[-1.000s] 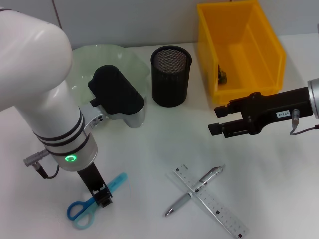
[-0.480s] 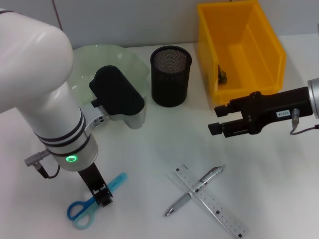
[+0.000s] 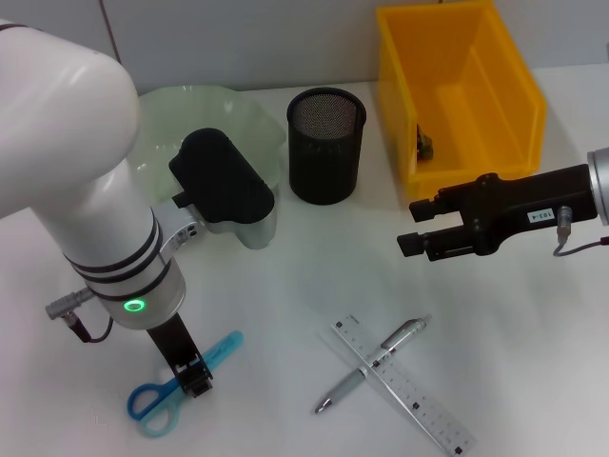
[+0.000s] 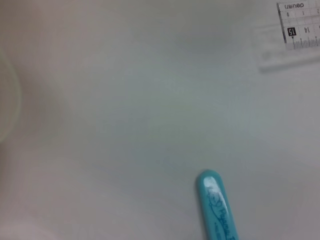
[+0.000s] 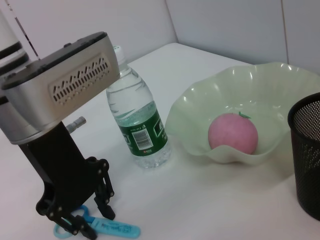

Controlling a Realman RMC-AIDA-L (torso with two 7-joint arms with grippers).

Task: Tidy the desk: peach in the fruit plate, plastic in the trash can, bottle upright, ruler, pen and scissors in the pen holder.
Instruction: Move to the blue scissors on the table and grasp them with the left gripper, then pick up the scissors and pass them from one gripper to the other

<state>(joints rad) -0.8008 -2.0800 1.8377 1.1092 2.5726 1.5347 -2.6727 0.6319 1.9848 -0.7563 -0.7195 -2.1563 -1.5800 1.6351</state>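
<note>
At the near edge of the desk, the left gripper is lowered onto the scissors, which lie flat with the blue loop handles toward the robot and the light blue blade cover angled away. In the right wrist view the fingers are seen spread to either side of the scissors, the tips at or just above the desk, and no pinch on them can be made out. In the left wrist view only the rounded end of the blade cover, a corner of the ruler and the edge of the fruit plate are shown.

To the right, also near, the ruler is laid diagonally on the desk, with the pen crossed over it.

Farther out on the right, the right gripper is held above the desk in front of the trash can, its fingers parted with nothing between them. A small dark object is seen inside the trash can.

Beyond the left arm, the bottle is stood upright just beside the fruit plate, and the peach is seen resting in the plate. The pen holder is stood between the fruit plate and the trash can, close to the plate
</note>
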